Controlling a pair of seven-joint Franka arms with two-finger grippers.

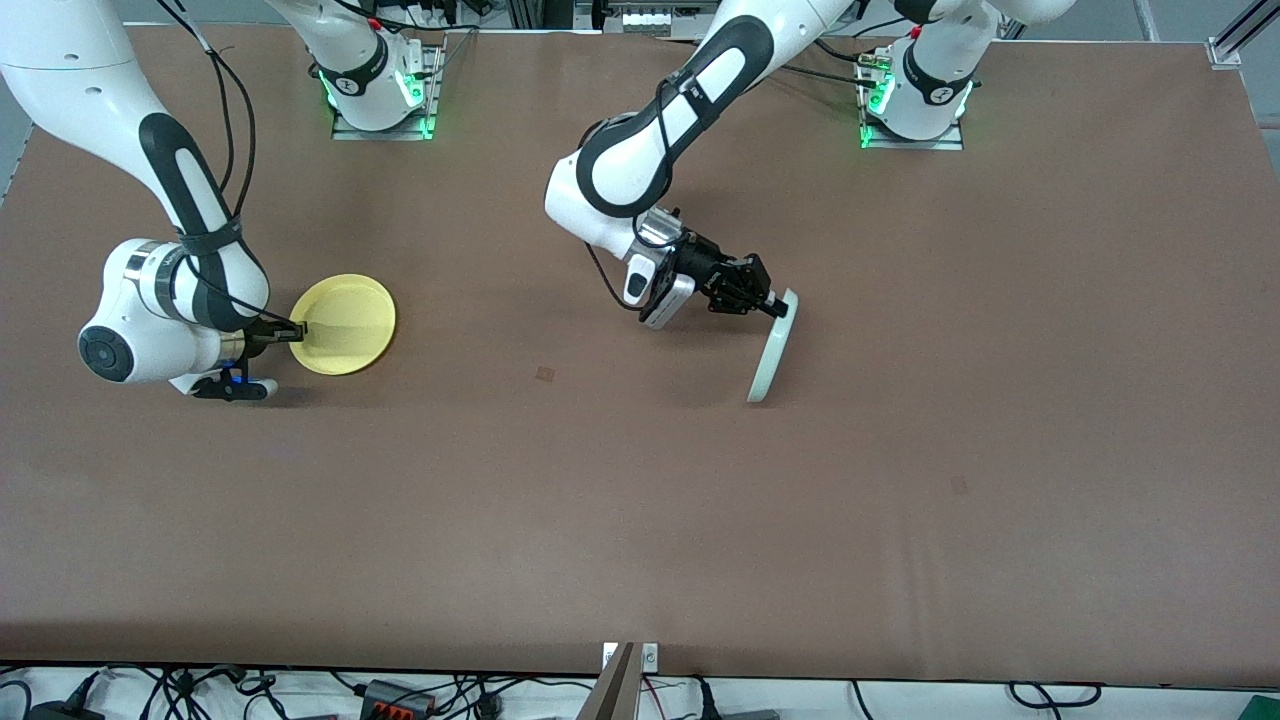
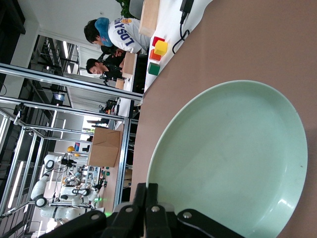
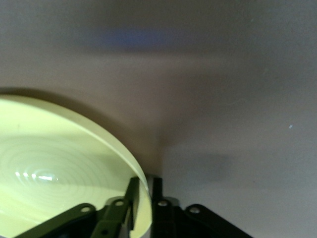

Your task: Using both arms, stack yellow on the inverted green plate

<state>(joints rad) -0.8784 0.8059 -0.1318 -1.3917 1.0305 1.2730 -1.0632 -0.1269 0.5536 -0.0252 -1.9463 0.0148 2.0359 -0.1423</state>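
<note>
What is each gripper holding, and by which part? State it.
The left gripper pinches the green plate by its rim, tilted on edge. The right gripper is closing on the yellow plate's rim.

Even overhead light, soft shadows

brown table [image 1: 640,520]; red, yellow, green blocks [image 2: 157,54] at its edge.

Yellow plate [image 1: 343,324] lies flat toward the right arm's end; green plate [image 1: 773,348] — pale mint — stands on edge (mid-table).
</note>
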